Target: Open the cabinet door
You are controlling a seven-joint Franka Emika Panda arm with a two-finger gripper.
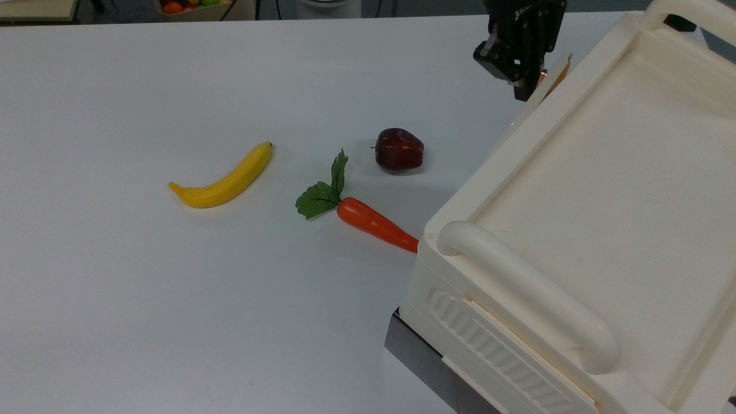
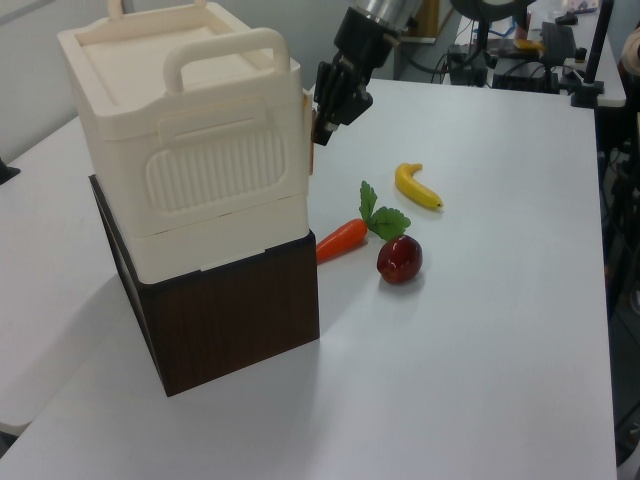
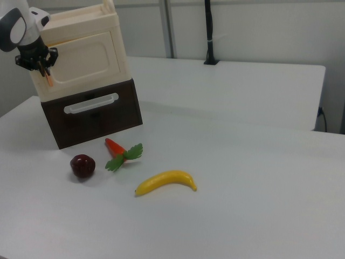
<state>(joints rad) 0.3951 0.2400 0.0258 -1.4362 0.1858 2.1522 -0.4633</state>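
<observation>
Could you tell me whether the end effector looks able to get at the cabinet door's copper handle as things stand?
Probably yes: the end effector is already at the copper handle on the cabinet door, and nothing sits between them.

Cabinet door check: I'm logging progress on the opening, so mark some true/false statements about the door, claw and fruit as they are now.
1. The door is slightly ajar at its handle end. True.
2. The claw is at the copper handle. True.
3. The carrot lies apart from the cabinet. False: its tip reaches the cabinet's base.
4. The apple sits on top of the cabinet. False: it rests on the table.
5. In the top view, the banana is left of the carrot. True.
</observation>
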